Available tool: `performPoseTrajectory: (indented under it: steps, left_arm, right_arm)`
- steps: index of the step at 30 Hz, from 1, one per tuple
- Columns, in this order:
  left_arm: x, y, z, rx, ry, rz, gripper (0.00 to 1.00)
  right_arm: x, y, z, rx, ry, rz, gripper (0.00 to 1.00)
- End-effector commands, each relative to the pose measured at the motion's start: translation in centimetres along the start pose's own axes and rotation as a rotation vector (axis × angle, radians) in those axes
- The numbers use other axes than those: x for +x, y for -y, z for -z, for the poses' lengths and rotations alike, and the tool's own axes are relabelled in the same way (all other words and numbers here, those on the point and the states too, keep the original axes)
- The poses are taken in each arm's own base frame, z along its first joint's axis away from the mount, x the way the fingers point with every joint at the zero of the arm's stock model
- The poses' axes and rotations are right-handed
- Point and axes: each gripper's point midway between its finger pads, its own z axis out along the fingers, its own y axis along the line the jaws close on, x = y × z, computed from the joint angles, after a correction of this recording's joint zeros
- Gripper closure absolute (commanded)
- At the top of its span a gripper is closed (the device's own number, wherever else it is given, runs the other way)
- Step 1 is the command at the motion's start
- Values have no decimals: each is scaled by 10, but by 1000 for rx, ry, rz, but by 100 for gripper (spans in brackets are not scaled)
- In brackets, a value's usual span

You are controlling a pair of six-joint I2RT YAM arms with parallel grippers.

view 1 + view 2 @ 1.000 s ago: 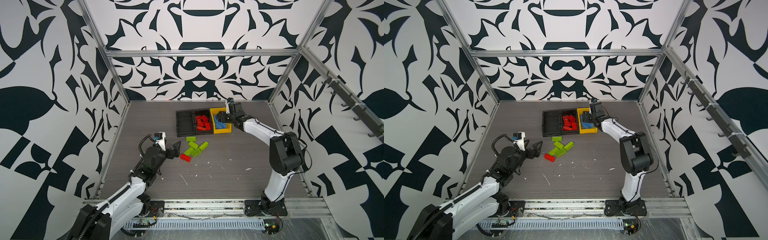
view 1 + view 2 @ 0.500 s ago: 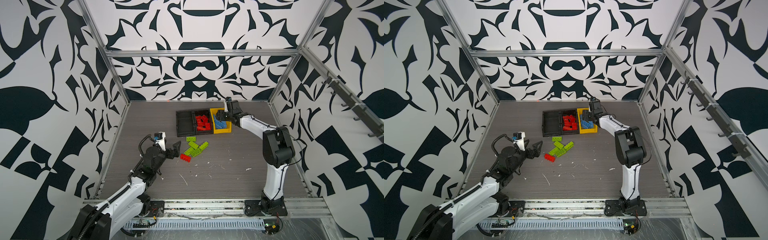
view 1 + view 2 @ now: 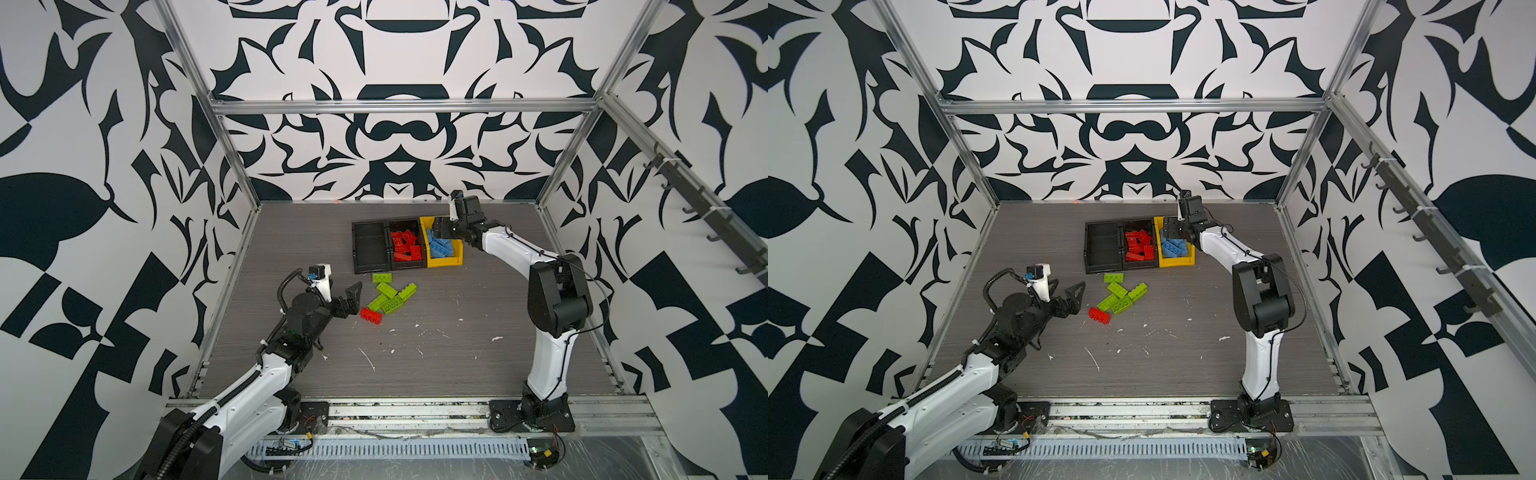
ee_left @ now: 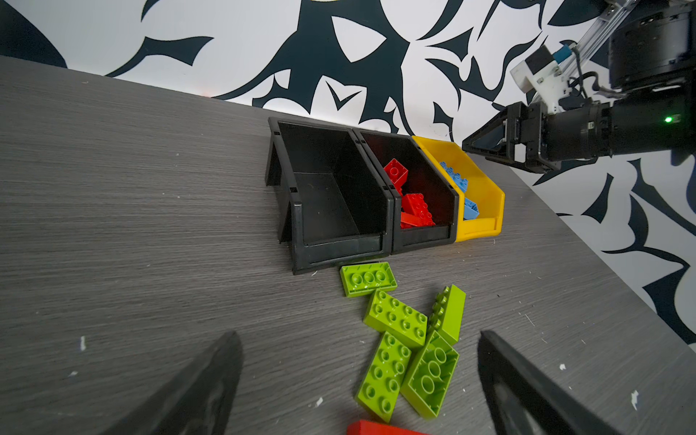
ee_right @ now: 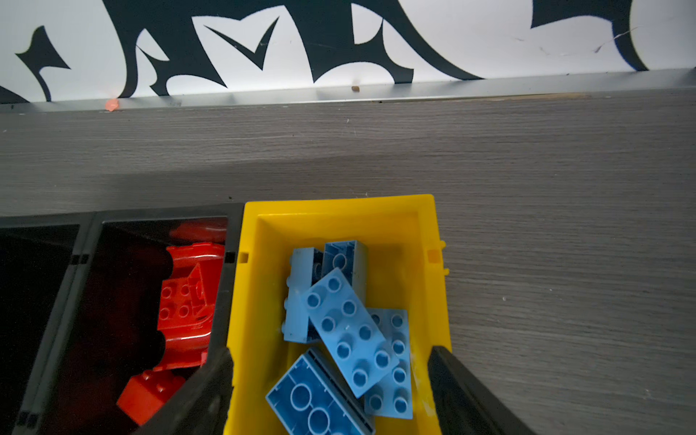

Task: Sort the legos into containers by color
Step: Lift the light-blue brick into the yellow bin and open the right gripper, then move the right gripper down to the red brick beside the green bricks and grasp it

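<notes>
Three containers stand in a row at the back: an empty black bin [image 3: 354,249], a black bin [image 3: 409,264] holding red legos [image 3: 403,246], and a yellow bin [image 3: 446,261] holding light blue legos [image 3: 439,248]. Several lime green legos [image 3: 388,293] and one red lego [image 3: 371,316] lie loose on the table in front of them. My left gripper [image 3: 351,297] hovers open just left of that pile, empty; its wrist view shows the green legos [image 4: 395,320] between its fingers. My right gripper [image 5: 329,352] hangs open above the yellow bin [image 5: 339,205], with blue legos [image 5: 350,331] lying below it.
White scuff flecks [image 3: 368,359] dot the grey table's front half. The patterned back wall and its metal rail [image 5: 414,90] run close behind the bins. Side walls with aluminium posts close in the table left and right.
The right gripper's jaws have opened wider over the yellow bin, and the right arm's elbow has shifted a little. The left arm has not moved.
</notes>
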Motion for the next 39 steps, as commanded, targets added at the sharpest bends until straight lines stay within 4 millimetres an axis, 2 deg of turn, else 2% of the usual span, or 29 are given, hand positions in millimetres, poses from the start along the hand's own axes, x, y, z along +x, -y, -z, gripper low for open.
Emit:
performPoseTrajectory:
  steps: [1, 4, 7, 14, 17, 20, 24, 29, 39]
  left_arm:
    - [-8, 2, 0, 2, 26, -3, 0]
    - [-10, -5, 3, -38, 42, 10, 0]
    - [-10, -16, 4, -98, 53, 39, 0]
    - [-5, -39, 7, -213, 38, 105, 0]
    - [-2, -51, 10, -244, 44, 158, 0]
    - [0, -61, 12, -261, 45, 207, 0]
    - [3, -71, 13, -281, 37, 254, 0]
    - [4, -73, 12, -289, 31, 258, 1]
    - [7, -84, 16, -348, 22, 281, 0]
  right_arm:
    - [-25, -22, 33, -76, 56, 40, 18]
    - [-13, -51, 53, -163, 64, 99, 22]
    - [10, -87, 73, -241, 44, 197, 26]
    - [86, -169, 107, -408, -6, 403, 33]
    - [119, -202, 115, -484, -50, 482, 34]
    - [145, -226, 118, -525, -101, 542, 34]
    - [173, -247, 111, -537, -162, 601, 35]
    - [200, -265, 97, -553, -216, 651, 37]
    - [221, -280, 77, -534, -268, 699, 41]
